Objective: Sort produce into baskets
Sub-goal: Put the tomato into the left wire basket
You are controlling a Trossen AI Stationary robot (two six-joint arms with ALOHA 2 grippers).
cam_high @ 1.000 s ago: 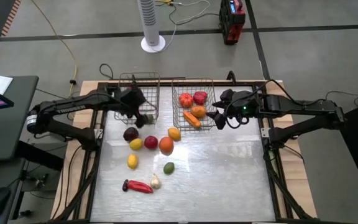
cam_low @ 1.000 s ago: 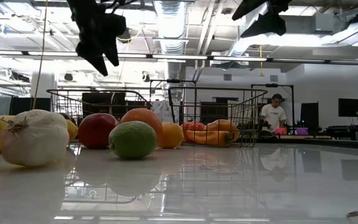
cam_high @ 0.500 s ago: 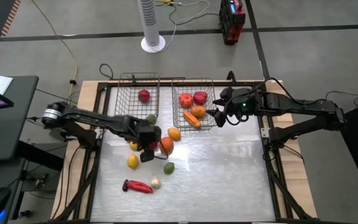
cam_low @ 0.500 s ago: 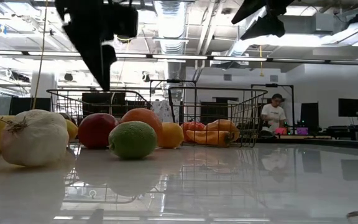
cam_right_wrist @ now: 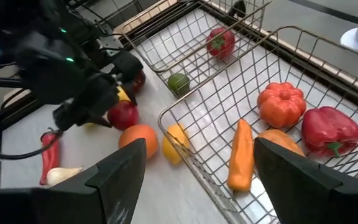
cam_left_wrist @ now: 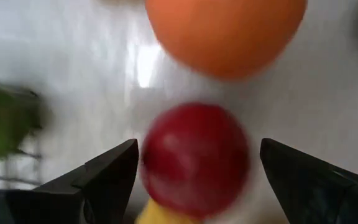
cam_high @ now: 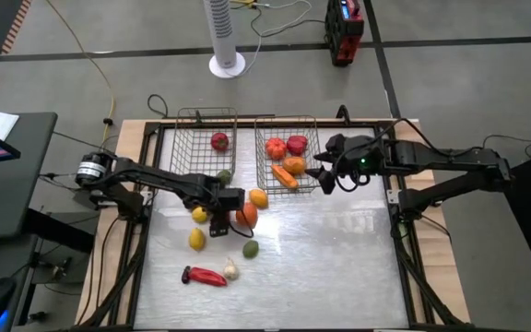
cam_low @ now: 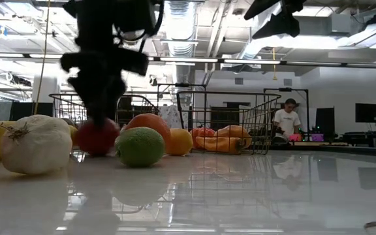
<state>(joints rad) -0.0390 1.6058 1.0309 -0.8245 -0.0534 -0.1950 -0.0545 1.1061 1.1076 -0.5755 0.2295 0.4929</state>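
My left gripper (cam_high: 222,213) is open and low over the loose produce, its fingers on either side of a red round fruit (cam_left_wrist: 194,158) without touching it. An orange (cam_high: 247,216), an orange-yellow fruit (cam_high: 259,197), a yellow fruit (cam_high: 199,215), a lemon (cam_high: 196,240), a lime (cam_high: 251,248), garlic (cam_high: 230,269) and a chili (cam_high: 206,276) lie on the table. The left basket (cam_high: 184,138) holds a red apple (cam_high: 219,141) and a green fruit (cam_high: 224,175). The right basket (cam_high: 313,138) holds a tomato (cam_right_wrist: 280,104), pepper (cam_right_wrist: 330,129) and carrot (cam_right_wrist: 241,155). My right gripper (cam_high: 322,173) is open and empty beside the right basket.
The two wire baskets stand side by side at the table's far edge. The white tabletop (cam_high: 339,258) stretches to the right of the loose produce. A person (cam_low: 286,121) stands in the room far behind the table.
My left gripper has gone from over the left basket toward the table's near edge and down, and now stands open around the red round fruit. A red apple now shows in the left basket where the gripper was.
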